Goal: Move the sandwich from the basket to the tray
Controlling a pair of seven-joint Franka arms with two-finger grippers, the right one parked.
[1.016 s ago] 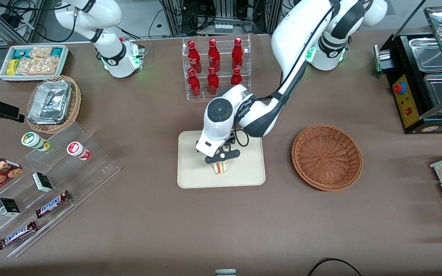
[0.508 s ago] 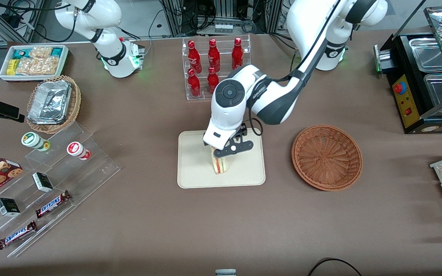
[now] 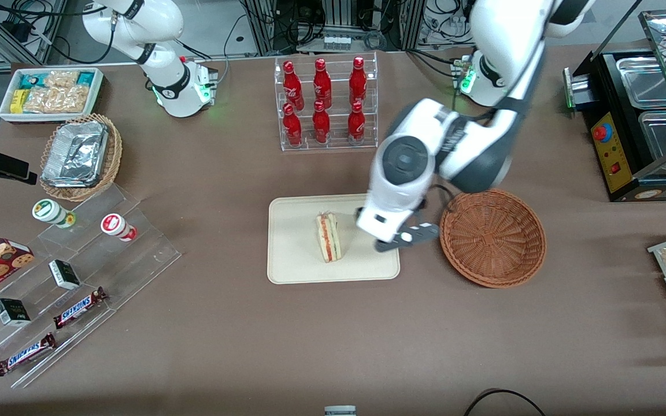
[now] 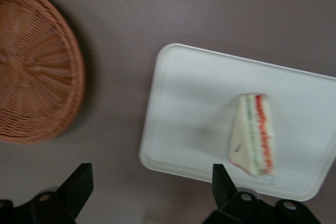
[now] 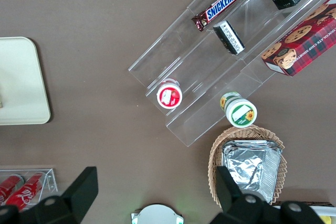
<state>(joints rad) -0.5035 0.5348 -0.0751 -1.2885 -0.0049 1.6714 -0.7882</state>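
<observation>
1. While the sandwich (image 3: 328,237) stands on its edge in the middle of the tray (image 3: 292,268), the hand (image 3: 405,238) hangs above the tray's rim on the basket's side, apart from the sandwich, its fingers (image 4: 79,182) spread wide and holding nothing.
2. The left wrist view shows both black fingers apart, with the sandwich (image 4: 253,135), the tray (image 4: 178,103) and the basket (image 4: 37,77) below them; the front view shows just one dark fingertip.
3. Beside the tray on the bench (image 3: 240,335) sits the basket (image 3: 492,237), with nothing in it.
4. Farther from the front camera, a clear rack of red bottles (image 3: 324,104) stands past the tray.
</observation>
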